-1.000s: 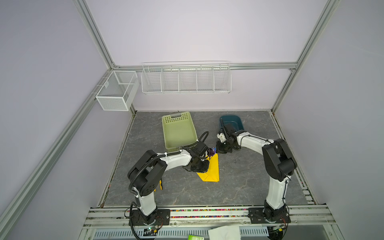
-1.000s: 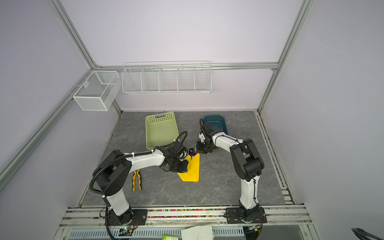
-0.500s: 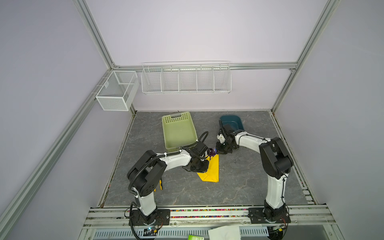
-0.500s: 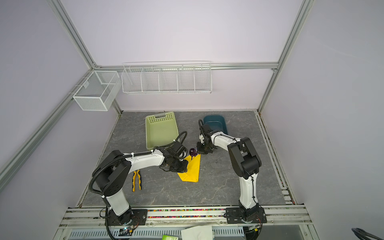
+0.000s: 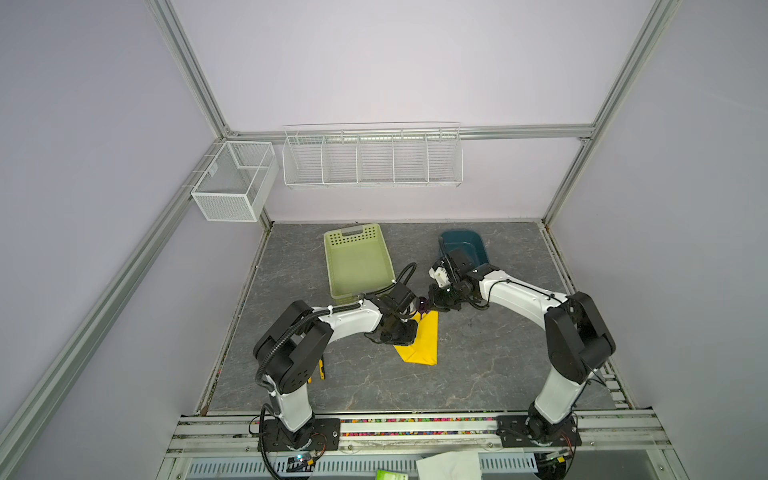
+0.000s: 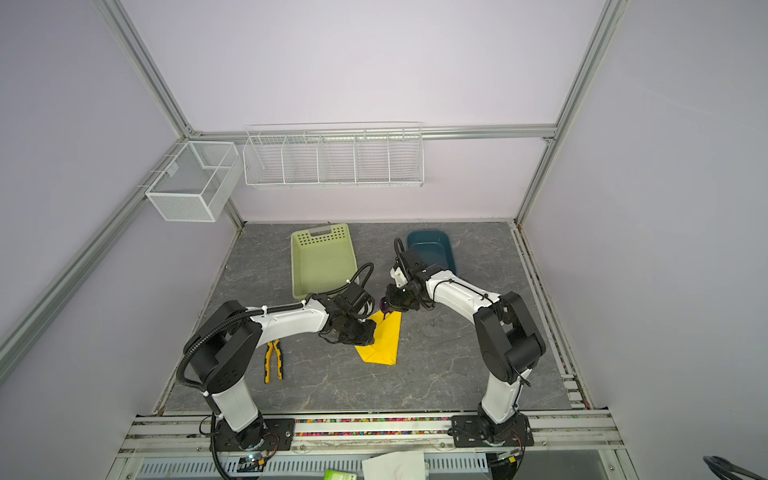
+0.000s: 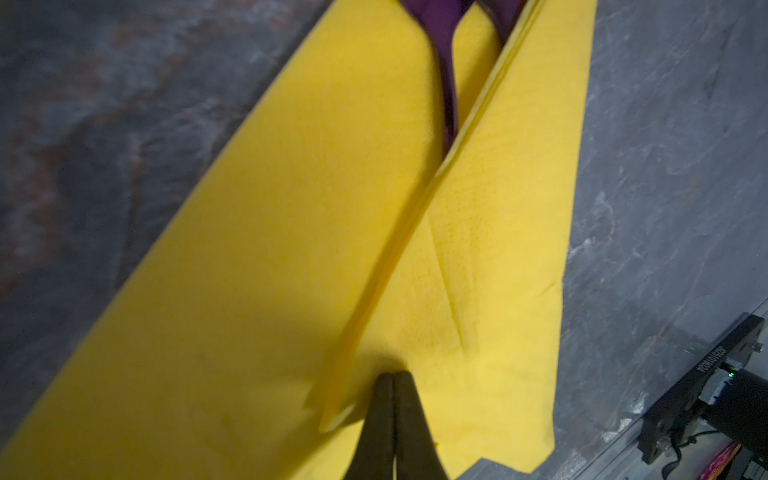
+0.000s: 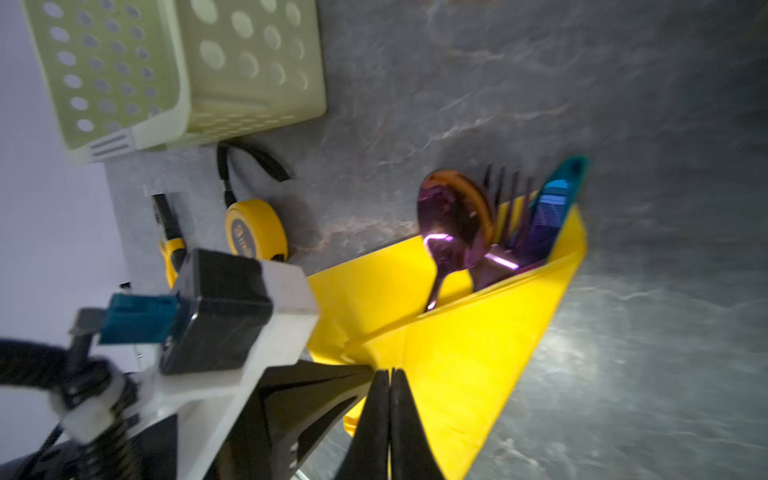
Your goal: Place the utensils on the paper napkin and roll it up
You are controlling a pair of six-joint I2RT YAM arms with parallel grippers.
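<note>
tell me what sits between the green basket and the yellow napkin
A yellow tape measure lies between the green basket and the paper napkin, seen in the right wrist view; in both top views the left arm covers that spot.

Green basket (image 5: 357, 266), teal tub (image 5: 478, 243), pliers (image 6: 273, 360), tape measure (image 8: 255, 228), wire wall rack (image 5: 372, 160)

Grey tabletop (image 5: 478, 374) with napkin (image 5: 422, 345), basket (image 5: 357, 266), pliers (image 6: 272, 359)
</note>
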